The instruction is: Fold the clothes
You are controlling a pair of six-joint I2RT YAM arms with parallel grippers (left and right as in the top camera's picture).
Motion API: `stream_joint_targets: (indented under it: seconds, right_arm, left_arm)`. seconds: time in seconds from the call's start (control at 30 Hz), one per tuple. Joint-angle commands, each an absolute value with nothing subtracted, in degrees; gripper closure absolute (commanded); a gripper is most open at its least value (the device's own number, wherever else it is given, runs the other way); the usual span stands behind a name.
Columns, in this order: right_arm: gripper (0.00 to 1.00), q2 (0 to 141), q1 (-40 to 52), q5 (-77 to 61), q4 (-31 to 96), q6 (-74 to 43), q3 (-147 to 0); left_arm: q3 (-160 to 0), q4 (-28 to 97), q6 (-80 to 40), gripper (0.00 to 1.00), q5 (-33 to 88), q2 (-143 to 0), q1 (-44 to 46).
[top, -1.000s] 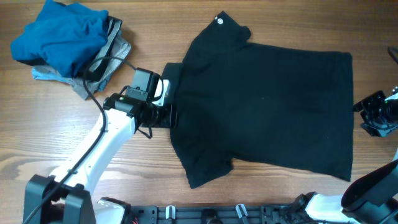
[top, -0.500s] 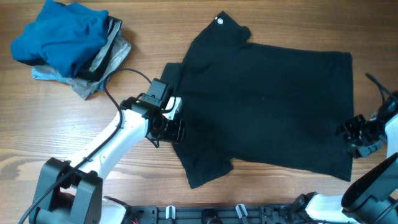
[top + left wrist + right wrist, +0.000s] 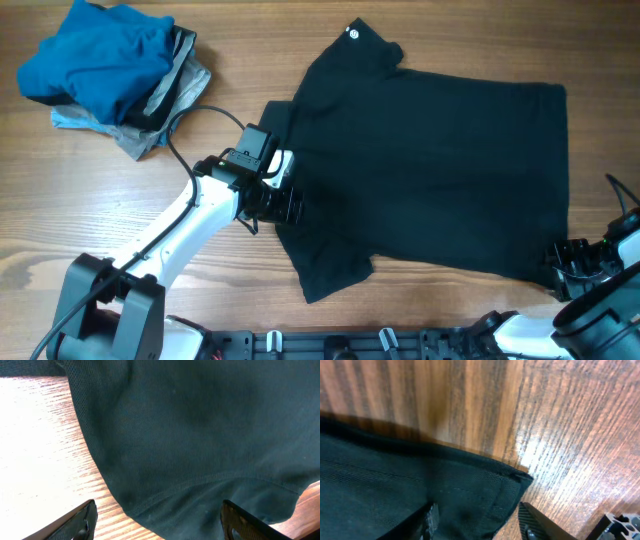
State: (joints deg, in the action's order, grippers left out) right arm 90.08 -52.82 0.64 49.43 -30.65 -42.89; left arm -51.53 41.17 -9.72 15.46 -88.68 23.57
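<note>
The plain black short-sleeved T-shirt of soft fabric (image 3: pixel 430 175) lies spread flat on the wooden bench (image 3: pixel 90 200), its small white label mark (image 3: pixel 353 33) at the end of the far sleeve. My left end effector (image 3: pixel 285 205) sits at the shirt's left edge, over the sleeve area; in the left wrist view its fingers (image 3: pixel 82 522) stand apart, with the shirt hem (image 3: pixel 200 485) lying between them. My right end effector (image 3: pixel 565 270) is at the shirt's near right corner. In the right wrist view its fingers (image 3: pixel 532 520) are also apart, straddling that hemmed corner (image 3: pixel 512 480) (contact with the fabric cannot be confirmed). A bright blue crumpled garment (image 3: pixel 95 55) rests on a grey garment (image 3: pixel 175 95) at the far left, well apart from the shirt.
</note>
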Motion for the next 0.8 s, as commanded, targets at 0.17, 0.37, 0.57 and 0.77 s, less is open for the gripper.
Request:
stream_joint_targets:
  seconds: [0.17, 0.37, 0.57, 0.77]
  right_arm:
    - [0.84, 90.5, -52.97, 4.1, 48.66, -31.9, -40.45]
    - [0.8, 89.21, -52.95, 3.95, 51.31, -31.48, -42.06]
    - [0.4, 88.6, -52.97, 3.46, 51.24, -33.82, -42.04]
    - [0.55, 88.6, -52.97, 3.42, 50.46, -36.14, -42.04]
  left_arm:
    - [-51.33, 40.91, -9.21, 0.18, 13.78, -88.84, 23.24]
    - [-51.33, 40.93, -9.21, 0.16, 13.8, -88.84, 23.24]
    - [-51.33, 40.95, -9.21, 0.15, 13.82, -88.84, 23.24]
    - [-51.33, 40.95, -9.21, 0.14, 13.82, -88.84, 23.24]
